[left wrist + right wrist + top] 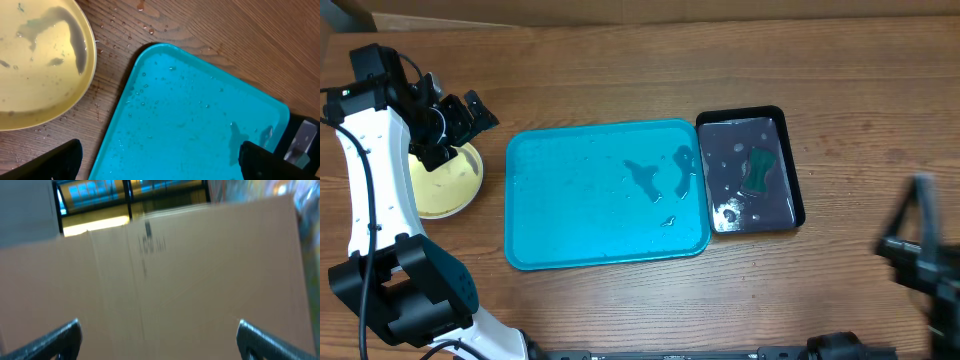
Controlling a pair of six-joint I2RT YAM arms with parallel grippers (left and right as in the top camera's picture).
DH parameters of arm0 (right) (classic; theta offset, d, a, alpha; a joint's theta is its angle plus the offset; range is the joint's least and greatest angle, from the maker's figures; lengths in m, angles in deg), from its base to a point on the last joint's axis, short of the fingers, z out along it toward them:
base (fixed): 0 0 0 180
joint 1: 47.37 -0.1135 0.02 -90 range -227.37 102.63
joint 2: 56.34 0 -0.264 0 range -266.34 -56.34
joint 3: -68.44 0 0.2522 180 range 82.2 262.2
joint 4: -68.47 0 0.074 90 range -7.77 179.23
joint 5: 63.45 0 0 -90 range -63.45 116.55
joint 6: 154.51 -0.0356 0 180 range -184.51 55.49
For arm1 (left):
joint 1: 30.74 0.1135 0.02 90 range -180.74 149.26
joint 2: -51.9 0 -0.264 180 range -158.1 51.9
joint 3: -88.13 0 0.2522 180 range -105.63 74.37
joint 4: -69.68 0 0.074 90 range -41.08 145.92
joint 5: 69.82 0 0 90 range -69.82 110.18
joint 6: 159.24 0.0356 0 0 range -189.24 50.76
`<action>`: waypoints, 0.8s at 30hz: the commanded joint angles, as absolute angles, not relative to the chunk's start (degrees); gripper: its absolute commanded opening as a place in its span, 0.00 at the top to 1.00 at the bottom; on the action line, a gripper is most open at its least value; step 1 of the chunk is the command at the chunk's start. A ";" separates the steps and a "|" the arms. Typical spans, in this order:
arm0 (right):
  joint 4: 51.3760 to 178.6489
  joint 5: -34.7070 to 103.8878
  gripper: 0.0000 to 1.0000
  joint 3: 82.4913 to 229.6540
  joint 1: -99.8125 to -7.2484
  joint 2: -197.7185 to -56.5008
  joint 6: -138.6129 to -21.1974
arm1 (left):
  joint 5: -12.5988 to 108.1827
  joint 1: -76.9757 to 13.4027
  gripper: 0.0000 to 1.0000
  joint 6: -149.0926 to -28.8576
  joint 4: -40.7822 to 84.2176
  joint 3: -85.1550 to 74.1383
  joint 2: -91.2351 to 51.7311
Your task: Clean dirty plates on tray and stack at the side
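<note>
- Nothing standing on the tray point(570, 200): wet only, with a few puddles toward its right half, lying mid-tabletop point(620, 70).
- Off the tray, on the wood just beside its left edge: the yellow plate point(445, 180), marked with watery grey streaks in the left wrist view. Cannot tell whether anything is stacked beneath it; reads as a single disc from above.
- Above the gap between that plate and the tray's corner: the left claw point(160, 152), spread wide, pinching nothing.
- At the tabletop's right edge, well apart from everything: the right claw point(160, 335), also spread with nothing between its fingers, lifted and facing a cardboard box point(190, 270).
- In the small black tray point(750, 112), just beside the big tray's right side: the green sponge point(758, 170), lying in water.
- Step in hand, by judgement: stacking at the side, apparently near its close, with nothing left on the tray to scrub.
- Next move, by judgement: calls for raising the left claw clear without nudging the yellow plate, then parking both arms. If those grey streaks count as dirt, calls instead for fetching the green sponge with the right claw and wiping once more.
</note>
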State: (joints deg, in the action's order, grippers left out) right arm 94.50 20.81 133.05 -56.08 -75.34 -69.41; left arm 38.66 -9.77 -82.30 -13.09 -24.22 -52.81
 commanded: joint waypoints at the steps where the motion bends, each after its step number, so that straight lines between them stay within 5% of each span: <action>1: 88.10 23.34 0.00 117.99 -55.62 -69.09 -68.98 | 39.25 -10.18 0.00 -81.03 -13.02 -25.09 -52.99; 8: 74.70 29.66 0.00 95.82 -52.25 -61.31 -69.17 | 39.22 -10.18 0.00 -81.03 -13.02 -25.09 -52.99; 24: 76.64 33.27 0.00 82.64 -49.41 -56.50 -69.15 | 39.25 -10.18 0.00 -81.03 -13.02 -25.09 -52.99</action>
State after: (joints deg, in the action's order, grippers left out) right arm 74.65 32.63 83.78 -49.65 -57.22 -69.17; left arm 38.66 -9.77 -82.30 -13.09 -24.22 -52.81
